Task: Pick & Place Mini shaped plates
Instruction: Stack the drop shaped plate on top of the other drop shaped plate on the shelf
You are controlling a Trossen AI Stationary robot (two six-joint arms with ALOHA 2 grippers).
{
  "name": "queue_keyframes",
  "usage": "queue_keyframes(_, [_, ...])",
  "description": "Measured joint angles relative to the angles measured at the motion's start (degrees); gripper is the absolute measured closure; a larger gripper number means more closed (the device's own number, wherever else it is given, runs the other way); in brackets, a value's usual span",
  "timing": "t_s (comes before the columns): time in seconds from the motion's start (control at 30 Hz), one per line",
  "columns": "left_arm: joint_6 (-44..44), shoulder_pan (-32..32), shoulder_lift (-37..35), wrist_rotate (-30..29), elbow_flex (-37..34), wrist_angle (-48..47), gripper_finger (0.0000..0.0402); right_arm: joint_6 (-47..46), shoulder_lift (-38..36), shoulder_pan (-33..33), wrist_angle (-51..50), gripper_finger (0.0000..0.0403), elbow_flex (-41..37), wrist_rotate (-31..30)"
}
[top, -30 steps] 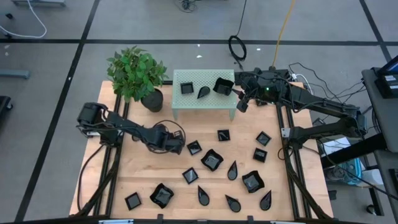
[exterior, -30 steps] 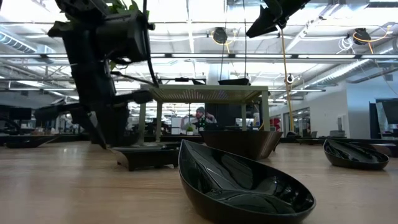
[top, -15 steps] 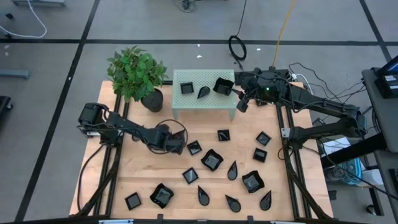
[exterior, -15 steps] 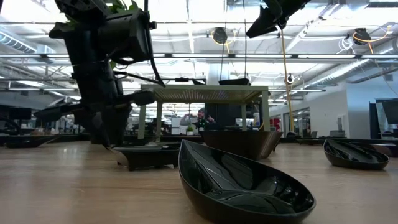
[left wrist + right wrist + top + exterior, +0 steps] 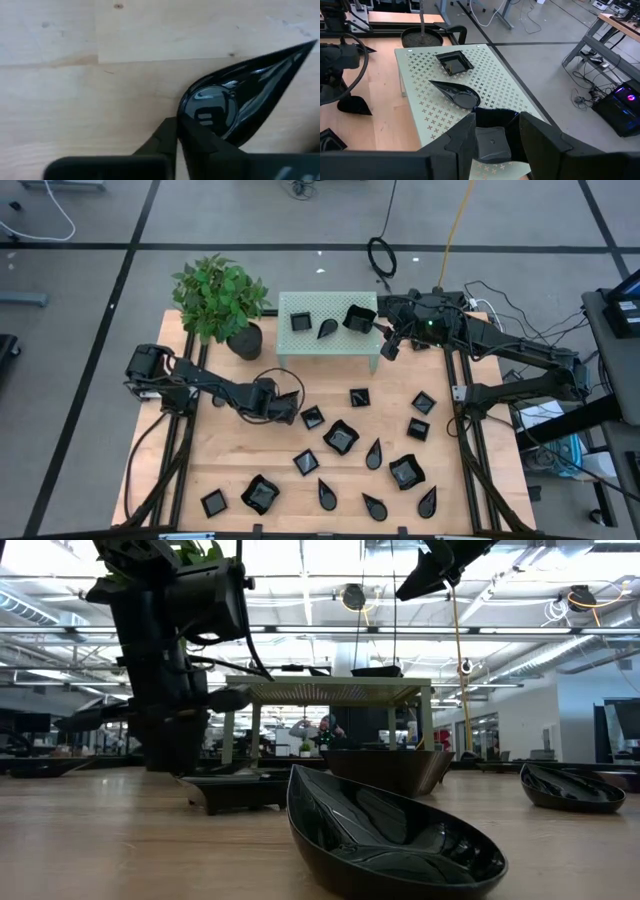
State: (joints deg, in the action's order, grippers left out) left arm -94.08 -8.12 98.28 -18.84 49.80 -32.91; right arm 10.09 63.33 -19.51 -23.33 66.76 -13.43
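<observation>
Several glossy black mini shaped plates lie loose on the wooden table (image 5: 230, 470). My left gripper (image 5: 292, 414) points steeply down at the table's middle, shut on a teardrop plate (image 5: 240, 90) that shows beside it in the high view (image 5: 312, 417). A pale green perforated stand (image 5: 305, 348) at the far side carries a square plate (image 5: 300, 321), a teardrop plate (image 5: 327, 329) and a wavy-edged plate (image 5: 358, 318). My right gripper (image 5: 495, 136) hangs open well above the stand's right end (image 5: 380, 332), with the wavy-edged plate (image 5: 492, 142) showing below between its fingers, untouched. My left gripper pinches the rim of the teardrop plate at its rounded end (image 5: 183, 111); one finger (image 5: 202, 142) is inside the dish and the other (image 5: 162, 140) outside. The fingers come from above, slanting. The plate lies flat on the table, its point aimed away from the fingers.
A leafy plant (image 5: 218, 295) in a dark pot (image 5: 244, 340) stands at the far left beside the stand. Loose plates fill the table's near and right parts, one teardrop plate (image 5: 390, 830) close to the low camera. The table's left strip carries black rails, my left arm's base and cables.
My left gripper has stayed over the teardrop plate and rolled about its own axis; in the low view its slanted finger, which stood apart before, has drawn in. The plate has not moved.
</observation>
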Motion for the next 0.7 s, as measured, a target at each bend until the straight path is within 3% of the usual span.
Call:
queue_keyframes(0.2, [11.8,0.0,0.0,-0.6,0.0,0.3,0.0394,0.0,0.0,0.0,0.0,0.0261,0.0,0.0])
queue_keyframes(0.7, [82.7,3.7,0.1,-0.4,0.6,0.2,0.0396,0.0,0.0,0.0,0.0,0.0261,0.0,0.0])
